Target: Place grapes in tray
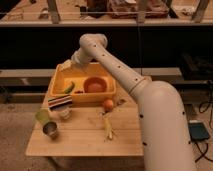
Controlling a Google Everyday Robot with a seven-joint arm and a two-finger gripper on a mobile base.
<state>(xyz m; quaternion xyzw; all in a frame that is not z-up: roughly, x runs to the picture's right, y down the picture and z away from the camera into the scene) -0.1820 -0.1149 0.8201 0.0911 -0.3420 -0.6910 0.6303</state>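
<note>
The yellow tray (107,93) stands at the back of the wooden table. Inside it are a green vegetable (69,88), a red-orange bowl (95,86) and, between them, a small dark lump (79,92) that looks like the grapes. My gripper (67,65) hangs over the tray's back left corner, a little above the rim. Nothing shows in it.
In front of the tray lie an orange fruit (108,104) and a yellowish banana-like piece (109,129). At the left stand a striped object (60,102), a white cup (65,114), a green cup (42,116) and a metal can (50,130). Shelves run behind the table.
</note>
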